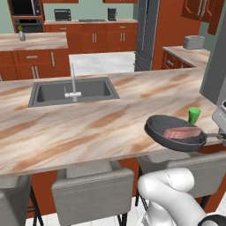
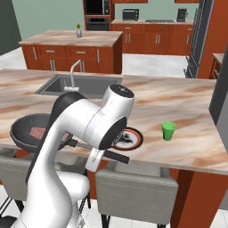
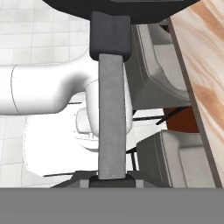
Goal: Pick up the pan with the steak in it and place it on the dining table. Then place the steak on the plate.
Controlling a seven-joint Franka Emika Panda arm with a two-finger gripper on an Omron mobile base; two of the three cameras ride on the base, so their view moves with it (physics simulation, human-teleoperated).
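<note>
The pan (image 1: 175,132) is seen at the near edge of the bench (image 1: 88,128), its bowl and its handle (image 3: 111,118) held in the air past the edge above the stools (image 1: 92,187). The base does not rest on the top. The steak (image 1: 182,132) lies flat inside the pan, toward the handle side.

In the hand view the handle runs straight up the middle, from the hand (image 3: 111,177) at the bottom to the dark bowl at the top. The hand is clamped on the handle, the two fingertips pressed against it partway along. In the left base view the grip is cut off by the right border.

In the right base view the pan (image 2: 33,129) is partly hidden behind the white arm (image 2: 84,124). The plate (image 2: 130,138) lies on the bench to the right of the pan, half covered by the arm's elbow, with a dark pattern on its pale centre. A green cup (image 2: 168,131) stands upright further right, apart from the plate. In the left base view the cup (image 1: 193,114) stands just behind the pan.

A sink (image 1: 73,92) with a tap (image 1: 73,84) is set into the bench on its far side, well apart from the pan.
</note>
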